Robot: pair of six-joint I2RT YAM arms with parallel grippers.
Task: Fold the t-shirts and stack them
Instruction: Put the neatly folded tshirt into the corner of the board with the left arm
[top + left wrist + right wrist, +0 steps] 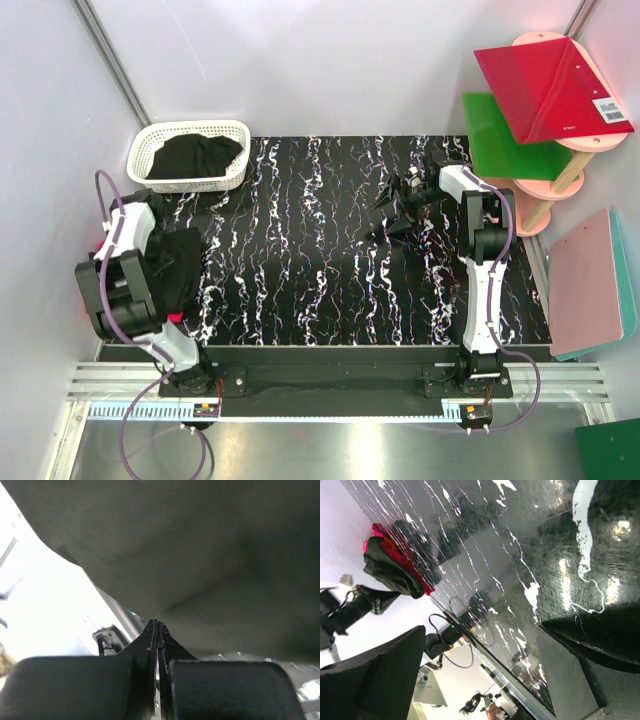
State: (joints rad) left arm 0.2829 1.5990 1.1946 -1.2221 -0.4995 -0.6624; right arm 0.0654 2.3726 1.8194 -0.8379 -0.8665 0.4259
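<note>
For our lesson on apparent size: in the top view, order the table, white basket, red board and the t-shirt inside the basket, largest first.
1. table
2. red board and white basket: much alike; the board seems raised, nearer the camera, so unranked
3. black t-shirt in the basket

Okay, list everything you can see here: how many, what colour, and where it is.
table: one, black with white marbling, centre.
basket: one, white lattice, table's far left corner.
loose t-shirt: one, black, crumpled in the basket.
stacked t-shirts: black on top, pink-red layers beneath, count unclear, table's left edge.
red board: one, on the stand, far right.
green board: one, under the red one.
pink board: one, right of the table.
left gripper: black, shut, against black cloth.
right gripper: black, open, empty, over the table's right side.
</note>
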